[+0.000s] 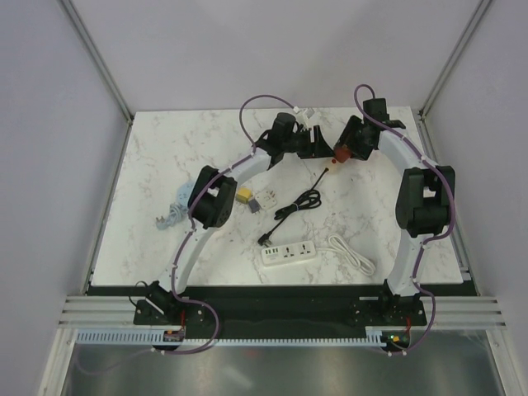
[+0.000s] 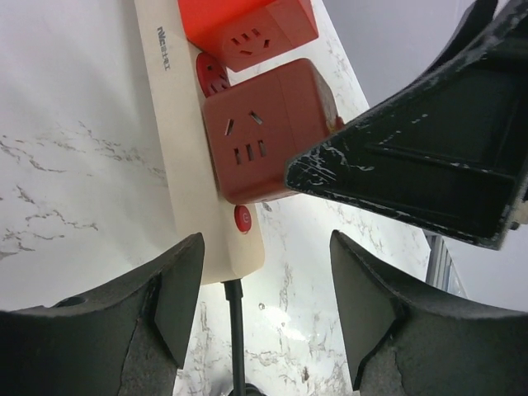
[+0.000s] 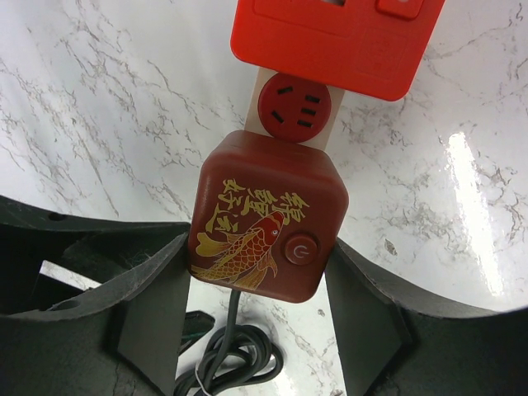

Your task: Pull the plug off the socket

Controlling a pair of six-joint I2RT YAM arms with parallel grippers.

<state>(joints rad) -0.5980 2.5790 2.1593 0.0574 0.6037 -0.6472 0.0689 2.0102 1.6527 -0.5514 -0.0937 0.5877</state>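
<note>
A beige power strip (image 2: 177,165) lies at the far middle of the table, between my two grippers. A dark red cube plug with a gold fish (image 3: 264,214) sits in it, next to a brighter red cube (image 3: 334,41). The dark cube also shows in the left wrist view (image 2: 268,132) and in the top view (image 1: 338,154). My right gripper (image 3: 260,247) is shut on the dark red cube, one finger against each side. My left gripper (image 2: 264,305) is open around the strip's switch end, which lies near its left finger (image 2: 177,289).
The strip's black cord (image 1: 326,173) runs to a coil (image 1: 299,204) mid-table. A white power strip (image 1: 289,253) with a black plug (image 1: 268,242) and a white cable (image 1: 351,254) lie nearer. Small adapters (image 1: 256,199) and a grey-blue cable (image 1: 171,214) lie left.
</note>
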